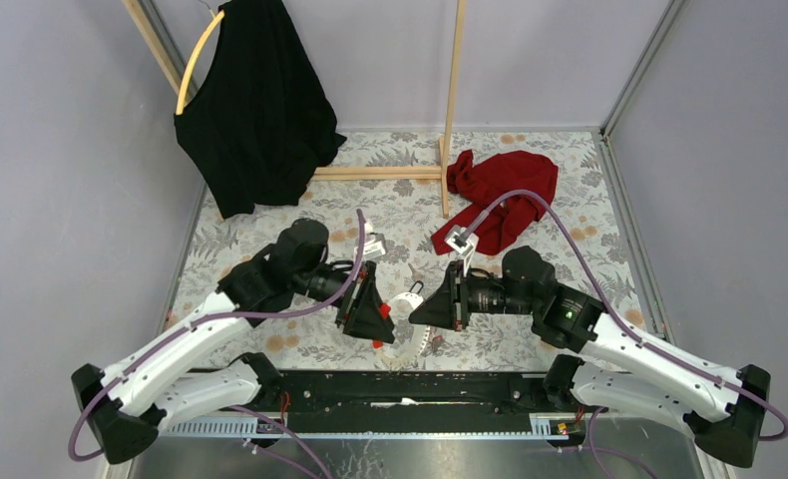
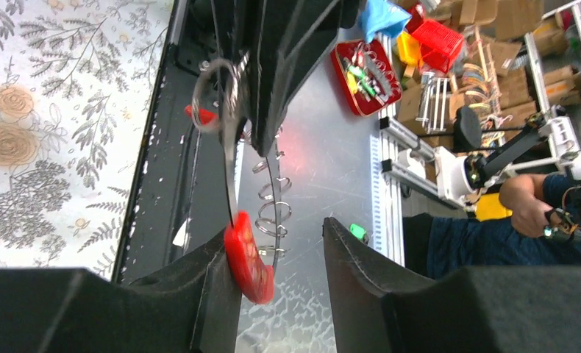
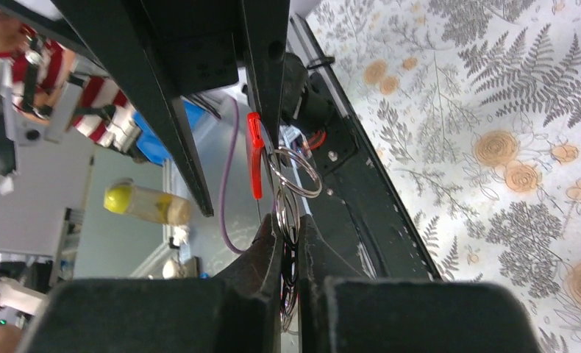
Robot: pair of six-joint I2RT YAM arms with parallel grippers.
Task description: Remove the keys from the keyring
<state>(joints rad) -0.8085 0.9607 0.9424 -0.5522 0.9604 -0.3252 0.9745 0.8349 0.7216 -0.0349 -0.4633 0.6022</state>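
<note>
Both arms are raised over the near edge of the worktop, wrists turned in to face each other.

Right pincer: fingers nearly together, pinched on the wire rings of the keyring. One ring stands clear just above the fingertips. A narrow red tab sits beside it, against one finger of my other pincer.

Left pincer: fingers well apart, nothing clamped between them. The red tab lies against the inner face of one finger. From it a thin pale strap runs up to a ring at the right pincer's tips. A short string of small wire rings hangs in the gap.

Overhead: the keyring is held off the worktop between the two pincers, left and right.

Farther back: a red cloth on the floral surface, and a black garment on a yellow hoop against a wooden frame.
</note>
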